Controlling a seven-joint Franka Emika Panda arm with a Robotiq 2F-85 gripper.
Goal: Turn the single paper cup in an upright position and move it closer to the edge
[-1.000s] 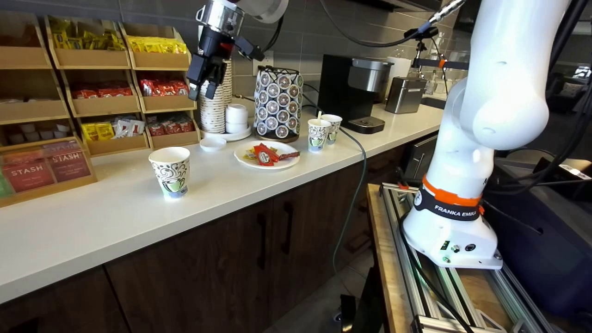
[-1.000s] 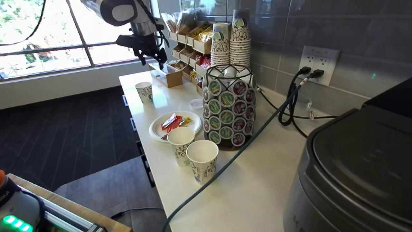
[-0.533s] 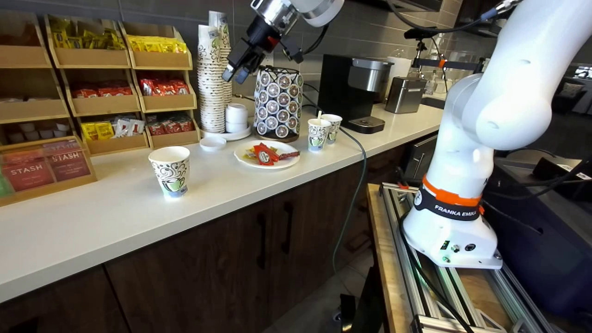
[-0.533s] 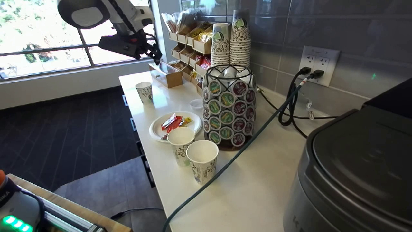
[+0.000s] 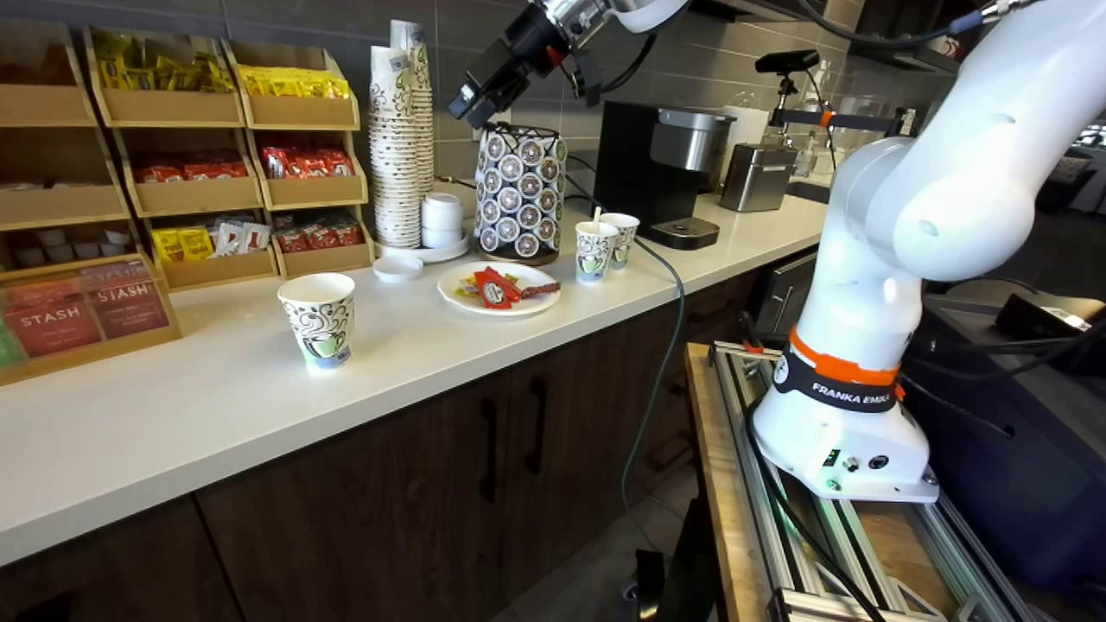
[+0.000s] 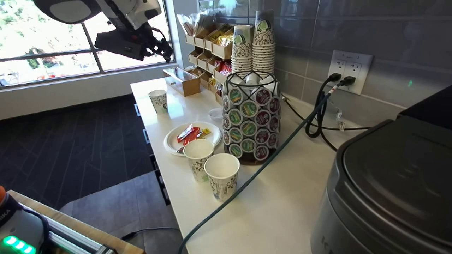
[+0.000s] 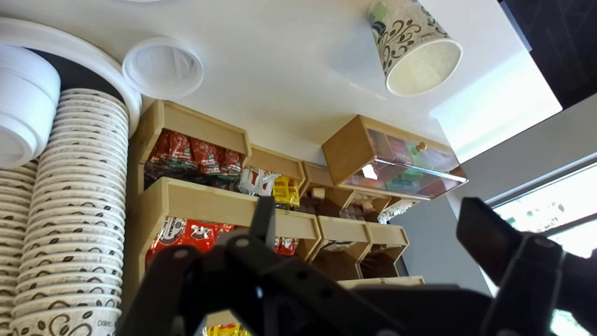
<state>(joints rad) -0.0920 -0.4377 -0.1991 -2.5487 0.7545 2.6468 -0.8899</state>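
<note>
We saw the paper cup (image 5: pixel 320 324) upright on the counter (image 5: pixel 415 337), near the front edge (image 5: pixel 259 457), white with dark swirls and a green printed mug. Our end effector (image 7: pixel 368 217) hung tilted, high and well apart from it, jaws spread; our arm (image 5: pixel 950 207) stood slanted beside the counter.

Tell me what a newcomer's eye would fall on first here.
Most likely the big white arm, rising from its stand in front of the counter, with its open gripper empty in the air. Next comes the pod rack, on the counter between the cup stacks and the coffee machine. After that, probably the lone patterned cup, upright toward the counter's front edge.
</note>
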